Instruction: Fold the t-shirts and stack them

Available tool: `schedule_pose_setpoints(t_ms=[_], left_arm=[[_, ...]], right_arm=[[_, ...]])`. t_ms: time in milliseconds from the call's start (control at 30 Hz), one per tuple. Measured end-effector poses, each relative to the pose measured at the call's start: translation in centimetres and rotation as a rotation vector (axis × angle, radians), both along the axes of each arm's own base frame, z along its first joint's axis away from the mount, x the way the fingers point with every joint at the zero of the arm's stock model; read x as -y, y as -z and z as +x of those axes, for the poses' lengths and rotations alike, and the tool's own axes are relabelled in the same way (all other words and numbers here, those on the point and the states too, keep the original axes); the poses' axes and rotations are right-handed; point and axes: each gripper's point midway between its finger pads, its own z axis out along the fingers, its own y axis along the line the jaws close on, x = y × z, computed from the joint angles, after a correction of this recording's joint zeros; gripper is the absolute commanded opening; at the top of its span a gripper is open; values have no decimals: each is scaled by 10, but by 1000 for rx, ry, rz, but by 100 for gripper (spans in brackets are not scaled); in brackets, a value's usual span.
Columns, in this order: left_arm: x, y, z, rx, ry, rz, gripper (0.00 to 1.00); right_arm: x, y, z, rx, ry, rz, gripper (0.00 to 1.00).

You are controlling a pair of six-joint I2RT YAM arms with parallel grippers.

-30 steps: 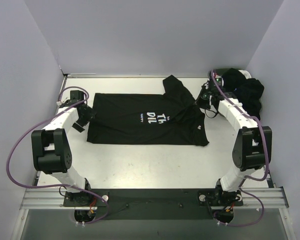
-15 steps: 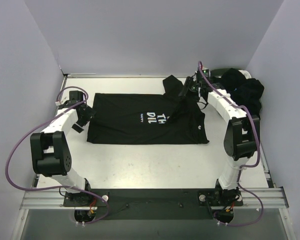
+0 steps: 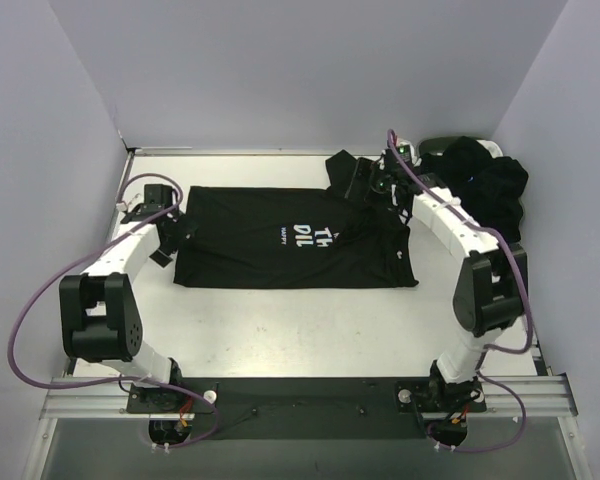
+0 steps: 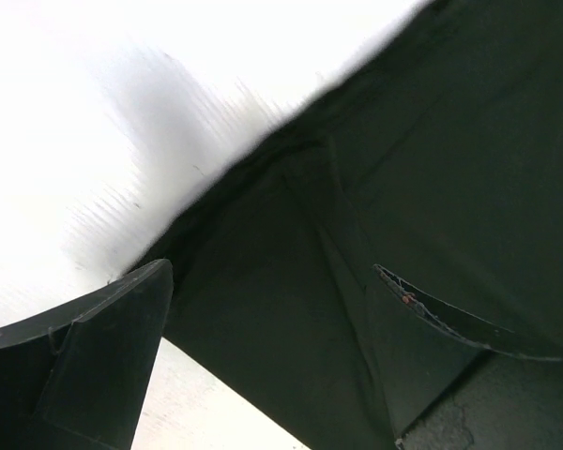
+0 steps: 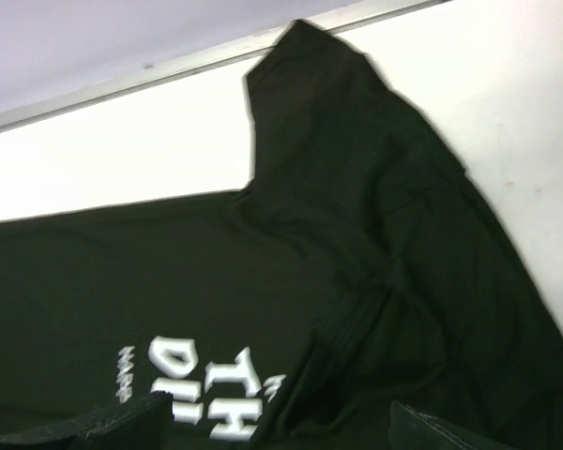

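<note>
A black t-shirt with white lettering lies spread flat in the middle of the table, its right side folded in over part of the print. One sleeve sticks out at the back right. My right gripper hovers open over that sleeve and shoulder. In its wrist view the jaws stand wide apart over the lettering and rumpled shoulder cloth, holding nothing. My left gripper is open at the shirt's left edge. Its fingers straddle black cloth without pinching it.
A heap of more dark garments, with a bit of white showing, fills the back right corner beside a dark basket rim. Grey walls close off the back and both sides. Bare white table lies in front of the shirt.
My right gripper swung left over the shirt's shoulder and opened, letting go of the cloth. The left gripper shifted slightly to the front and right at the shirt's left edge.
</note>
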Motion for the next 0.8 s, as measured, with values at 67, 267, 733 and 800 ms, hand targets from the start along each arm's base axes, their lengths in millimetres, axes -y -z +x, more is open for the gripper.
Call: schedule_pose_setpoints(t_ms=[67, 267, 733, 800], left_arm=[[16, -3, 1, 7, 44, 11, 93], [99, -5, -9, 14, 278, 14, 93], [116, 27, -15, -43, 332, 50, 92], [111, 34, -20, -62, 322, 72, 92]], right_arm=[[-8, -10, -18, 20, -24, 2, 100], [-30, 1, -75, 1, -107, -10, 100], [-13, 91, -124, -158, -87, -68, 100], [-13, 100, -125, -168, -83, -70, 100]])
